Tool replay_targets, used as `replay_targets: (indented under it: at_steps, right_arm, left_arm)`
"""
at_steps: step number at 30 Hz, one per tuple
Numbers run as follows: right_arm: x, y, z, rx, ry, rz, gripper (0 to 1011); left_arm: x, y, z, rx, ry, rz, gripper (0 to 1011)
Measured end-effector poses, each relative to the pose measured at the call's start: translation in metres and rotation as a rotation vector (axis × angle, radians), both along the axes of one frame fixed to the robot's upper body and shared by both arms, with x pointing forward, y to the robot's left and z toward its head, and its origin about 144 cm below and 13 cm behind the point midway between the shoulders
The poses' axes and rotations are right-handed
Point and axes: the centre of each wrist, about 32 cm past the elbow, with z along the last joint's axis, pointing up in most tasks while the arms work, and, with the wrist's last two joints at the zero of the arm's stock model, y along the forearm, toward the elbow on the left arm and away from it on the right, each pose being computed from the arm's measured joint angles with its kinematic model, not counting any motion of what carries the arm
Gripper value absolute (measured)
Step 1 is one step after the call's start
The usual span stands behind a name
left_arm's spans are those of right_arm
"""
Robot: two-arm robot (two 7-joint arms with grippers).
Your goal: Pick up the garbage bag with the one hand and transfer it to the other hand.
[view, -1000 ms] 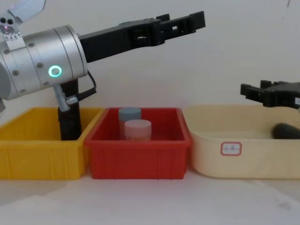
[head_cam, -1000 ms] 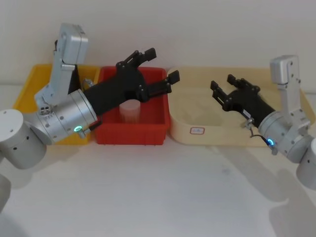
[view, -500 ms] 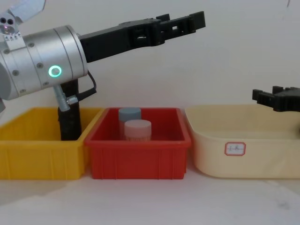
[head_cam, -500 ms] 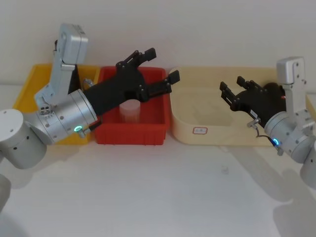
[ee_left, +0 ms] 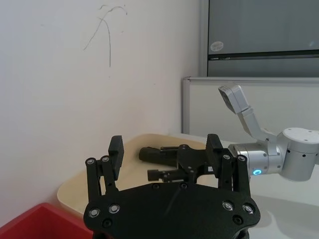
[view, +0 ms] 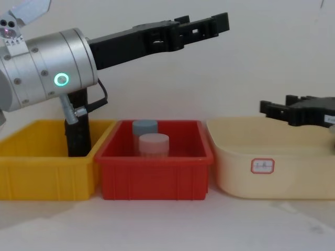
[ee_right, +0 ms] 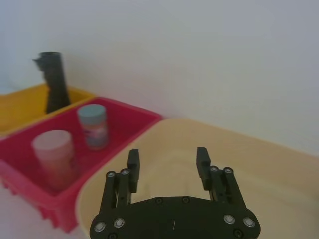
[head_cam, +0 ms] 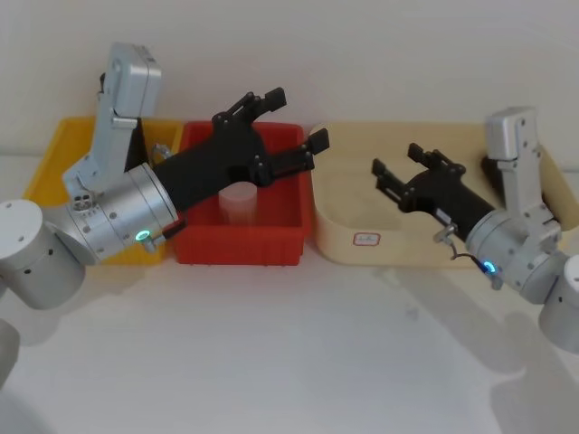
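We see the left black two-finger gripper [head_cam: 294, 117] held open and empty above the red plastic bin [head_cam: 240, 246]. The right black gripper [head_cam: 398, 160], fingers apart, hovers over the cream tub [head_cam: 339, 221]. The black garbage bag roll [view: 77, 137] lies in the cream tub, partly hidden behind the right arm's silver wrist [view: 47, 78].

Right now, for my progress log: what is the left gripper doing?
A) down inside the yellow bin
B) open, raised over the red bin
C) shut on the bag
B: the left gripper is open and holds nothing, raised over the red bin, while the bag lies apart from it in the cream tub.
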Motion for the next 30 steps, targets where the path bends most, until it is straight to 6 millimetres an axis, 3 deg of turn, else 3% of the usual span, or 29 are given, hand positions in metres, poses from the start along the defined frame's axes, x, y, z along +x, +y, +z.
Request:
replay_targets:
  at_steps: [5, 13, 30]
  right_arm:
    - [-0.003, 0.009, 0.002, -0.007, -0.006, 0.068, 816]
    - [-0.005, 0.023, 0.006, -0.018, -0.017, 0.177, 1001]
    - [-0.003, 0.052, 0.011, -0.033, -0.031, 0.33, 1000]
  left_arm:
    - [0.0, 0.0, 0.0, 0.0, 0.0, 0.0, 1001]
    - [-0.002, 0.002, -0.001, 0.0, 0.002, 0.009, 1001]
    - [-0.026, 0.03, -0.008, -0.016, 0.012, 0.192, 1002]
